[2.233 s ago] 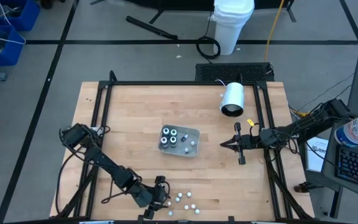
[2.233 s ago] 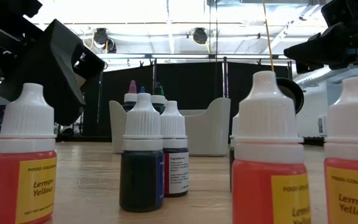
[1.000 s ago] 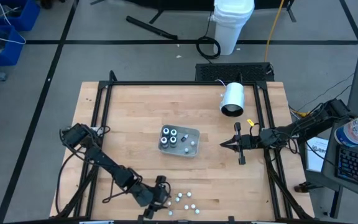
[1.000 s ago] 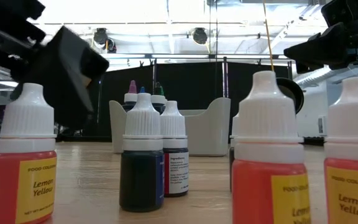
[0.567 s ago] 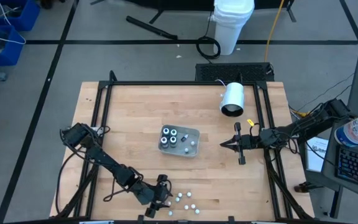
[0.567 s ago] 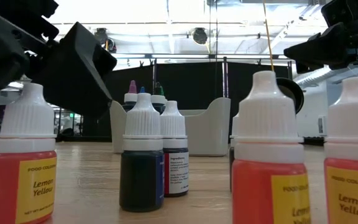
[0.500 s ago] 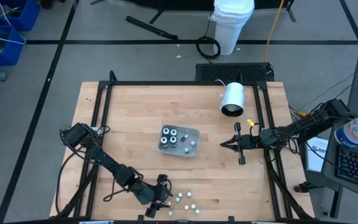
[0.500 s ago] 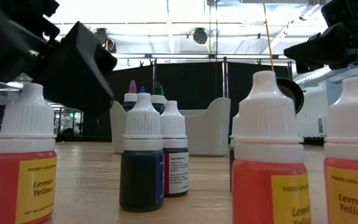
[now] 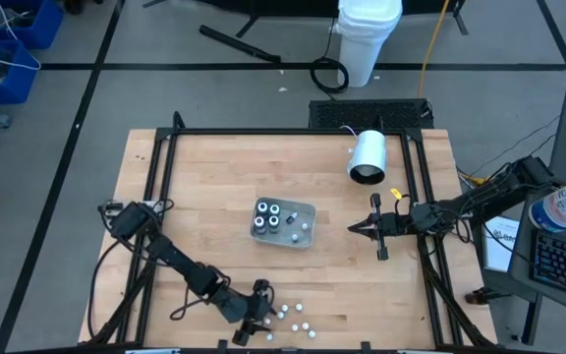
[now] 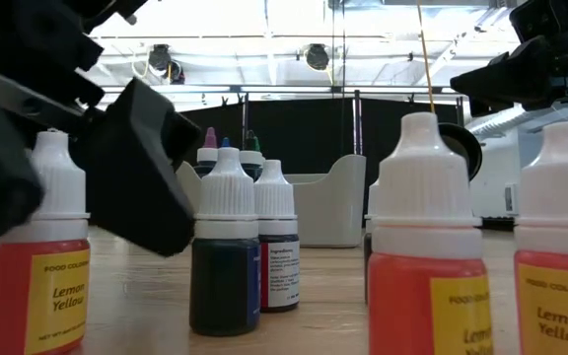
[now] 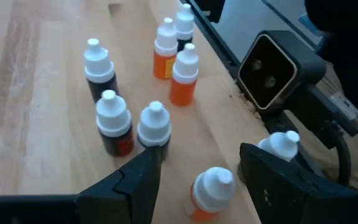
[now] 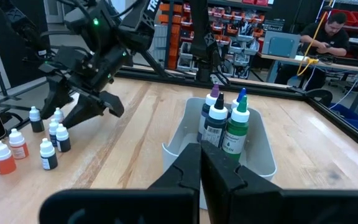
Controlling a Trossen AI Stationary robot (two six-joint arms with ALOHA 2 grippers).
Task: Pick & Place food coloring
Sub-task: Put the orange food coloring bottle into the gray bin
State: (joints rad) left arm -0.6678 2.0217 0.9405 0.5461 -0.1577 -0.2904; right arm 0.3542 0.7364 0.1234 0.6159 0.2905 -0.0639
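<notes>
Several loose food coloring bottles (image 9: 288,315) stand upright on the wood table near its front edge. They have white caps and orange, red or dark bodies. My left gripper (image 11: 201,186) is open and low over them. Its fingers stand on either side of an orange bottle (image 11: 211,194) without touching it. Another white-capped bottle (image 11: 279,145) stands just beyond one finger. A grey tray (image 9: 303,236) at the table's middle holds several more bottles (image 12: 221,118). My right gripper (image 9: 354,229) is shut and empty, to the right of the tray.
A large white cylinder (image 9: 367,155) lies on its side at the back right. The low camera (image 11: 269,71) sits at the front edge beside the loose bottles. The table's black frame (image 9: 155,167) runs along its sides. A person sits at a bench (image 12: 328,28) in the room beyond.
My left gripper has gone down and a little toward the table's right and near edges. It has come in among the loose bottles, which have stayed in place.
</notes>
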